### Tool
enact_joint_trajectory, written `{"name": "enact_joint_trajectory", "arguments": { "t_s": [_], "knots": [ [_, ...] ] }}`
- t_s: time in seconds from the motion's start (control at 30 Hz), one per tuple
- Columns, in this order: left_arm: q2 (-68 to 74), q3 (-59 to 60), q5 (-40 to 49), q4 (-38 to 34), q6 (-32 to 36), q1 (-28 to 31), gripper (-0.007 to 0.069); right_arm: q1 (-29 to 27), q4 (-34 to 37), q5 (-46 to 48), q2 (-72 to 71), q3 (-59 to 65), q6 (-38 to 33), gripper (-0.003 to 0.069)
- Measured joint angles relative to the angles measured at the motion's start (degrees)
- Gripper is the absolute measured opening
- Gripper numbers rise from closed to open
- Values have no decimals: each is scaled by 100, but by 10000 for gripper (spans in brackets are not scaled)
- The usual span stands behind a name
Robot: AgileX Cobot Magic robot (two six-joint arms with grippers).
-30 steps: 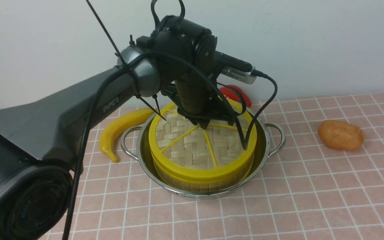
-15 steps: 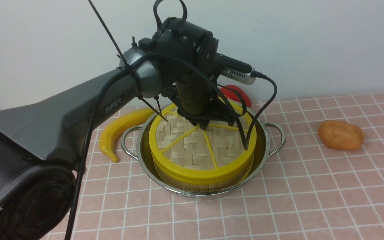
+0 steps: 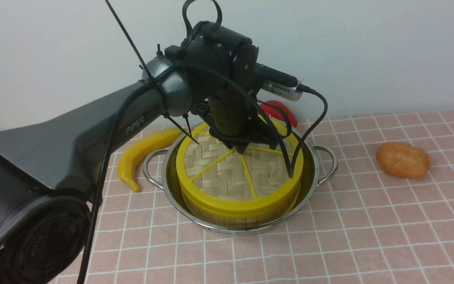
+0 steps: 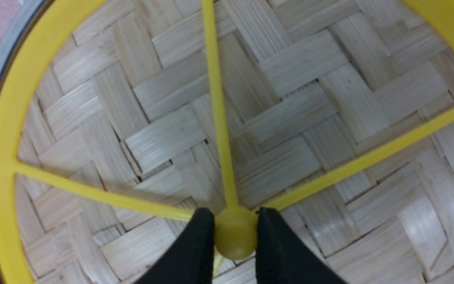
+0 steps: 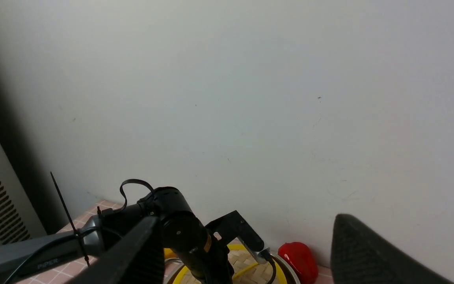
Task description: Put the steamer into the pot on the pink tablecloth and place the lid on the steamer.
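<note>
The steamer (image 3: 227, 217) sits inside the steel pot (image 3: 323, 173) on the pink tablecloth (image 3: 369, 225). The woven lid (image 3: 223, 173) with yellow rim and spokes lies flat on top of the steamer, hiding its contents. My left gripper (image 3: 241, 148) points steeply down at the lid's centre. In the left wrist view the left gripper (image 4: 235, 213) has its black fingers (image 4: 195, 244) pressed on either side of the yellow hub (image 4: 235, 236). My right gripper (image 5: 246, 217) is raised off to the side, open and empty, facing the wall.
A yellow banana (image 3: 140, 152) lies just left of the pot. A red pepper (image 3: 280, 112) sits behind it by the wall. An orange-brown lump (image 3: 402, 159) rests on the cloth to the right. The left arm's cable (image 3: 309, 130) hangs over the lid.
The left arm's wrist has shifted very slightly downward. The lid, steamer and pot have not moved.
</note>
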Motion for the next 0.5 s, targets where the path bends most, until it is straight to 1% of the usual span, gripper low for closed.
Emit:
{"name": "enact_joint_trajectory", "arguments": {
  "t_s": [0.07, 0.1, 0.13, 0.17, 0.2, 0.23, 0.27, 0.3, 0.37, 0.4, 0.43, 0.5],
  "knots": [
    [0, -6, -90, 81, 40, 0, 298, 0, 0, 0, 0, 0, 0, 545],
    [0, -6, -90, 95, 46, 0, 298, 0, 0, 0, 0, 0, 0, 545],
    [0, -28, -54, 176, 86, 0, 369, 0, 0, 0, 0, 0, 0, 545],
    [0, -81, 30, 250, 103, 0, 419, 0, 0, 0, 0, 0, 0, 545],
    [-7, -164, 157, 314, 115, 0, 466, 0, 0, 0, 0, 0, 0, 545],
    [-12, -203, 213, 325, 115, 0, 494, 0, 0, 0, 0, 0, 0, 545],
    [-89, -395, 447, 400, 126, 0, 553, 0, 0, 0, 0, 0, 0, 545],
    [-151, -518, 518, 416, 125, 0, 589, 0, 0, 0, 0, 0, 0, 545],
    [-389, -910, 552, 421, 125, 0, 642, 0, 0, 0, 0, 0, -6, 545],
    [-415, -910, 552, 421, 125, 0, 645, 0, 0, 0, 0, 0, -6, 545],
    [-665, -1176, 554, 416, 125, 0, 662, 0, -36, 0, -5, 0, -73, 544],
    [-1043, -1387, 554, 398, 156, 0, 655, 0, -115, 0, -55, 13, -117, 536]
  ]
}}
